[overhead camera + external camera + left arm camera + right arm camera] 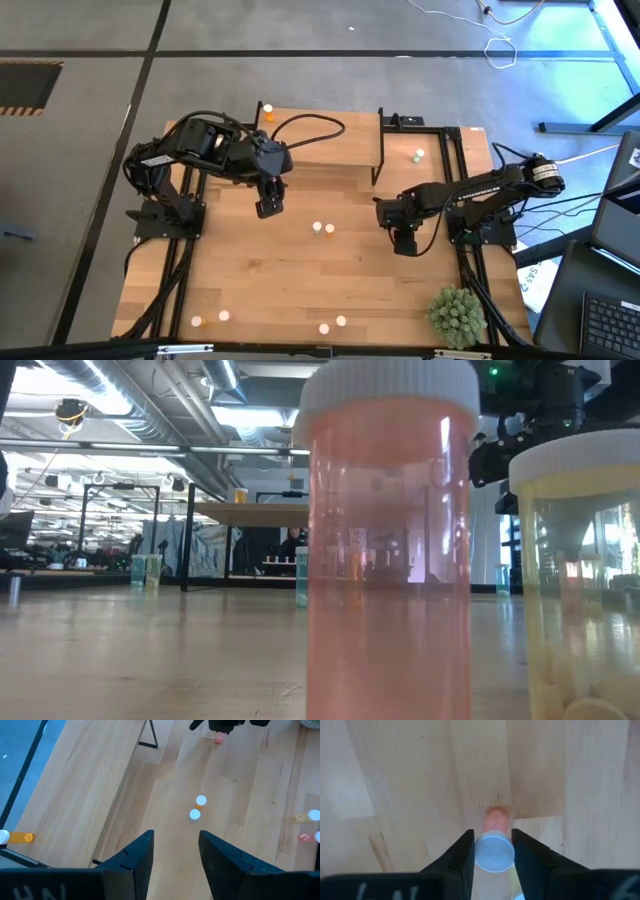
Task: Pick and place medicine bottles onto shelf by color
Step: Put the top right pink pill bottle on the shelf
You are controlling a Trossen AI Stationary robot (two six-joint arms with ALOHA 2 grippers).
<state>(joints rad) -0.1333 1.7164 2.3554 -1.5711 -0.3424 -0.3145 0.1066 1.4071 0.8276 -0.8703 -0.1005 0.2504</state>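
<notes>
- The right gripper [491,851] stands over the tabletop, its dark fingers pressed against both sides of a small red-pink bottle with a whitish cap [494,851], which stands upright on the wood.
- The left gripper [175,860] hovers mid-table, fingers apart and empty.
- The raised light-wood shelf [320,138] lies well apart.
- Best practice: confirm a centred grip below the cap, then lift straight up.

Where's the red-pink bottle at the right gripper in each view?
High view: hidden under the right gripper, right of table centre.
Low view: cannot tell; the big red-pink bottle up close looks like a different one.
Left wrist view: red-pink bottle below the far dark gripper, top edge.
Right wrist view: between the fingers, white cap toward the camera, centre bottom.
Shared landmark: the pair of bottles mid-table, also in the left wrist view.
</notes>
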